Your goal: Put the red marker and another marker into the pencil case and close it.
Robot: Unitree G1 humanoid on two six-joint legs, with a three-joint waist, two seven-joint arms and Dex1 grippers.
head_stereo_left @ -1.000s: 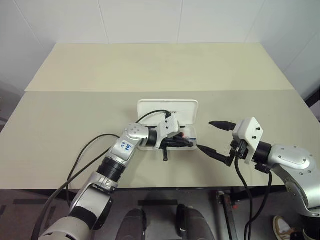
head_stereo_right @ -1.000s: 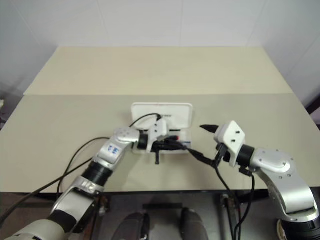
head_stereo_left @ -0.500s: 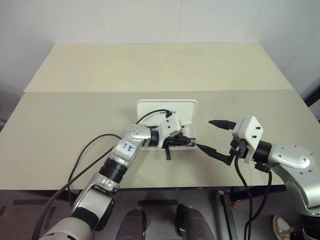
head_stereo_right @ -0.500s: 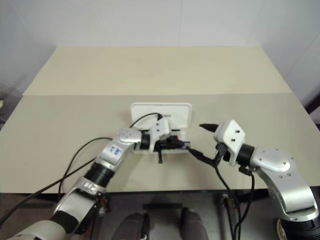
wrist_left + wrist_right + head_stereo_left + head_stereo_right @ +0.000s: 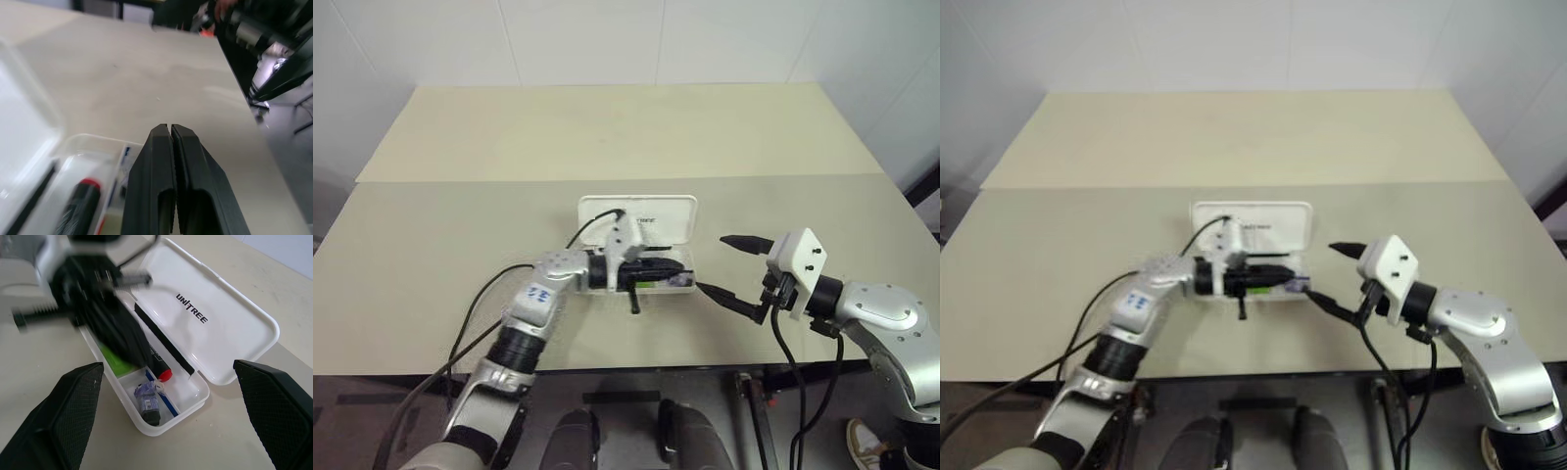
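Pencil case open on our counter, red marker and green marker inside, our left fingers pressed together over it, right fingers spread wide.

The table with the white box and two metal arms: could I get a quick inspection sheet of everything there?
Surface: beige table, two boards joined.
Job's things: pencil case open, lid flat; red marker and green marker inside.
Clutter: small purple item in the case's end compartment.
Grippers: left claw shut, empty, over the case; right claw open beside it.
Cables: black cable along the left arm.
Surroundings: white walls.
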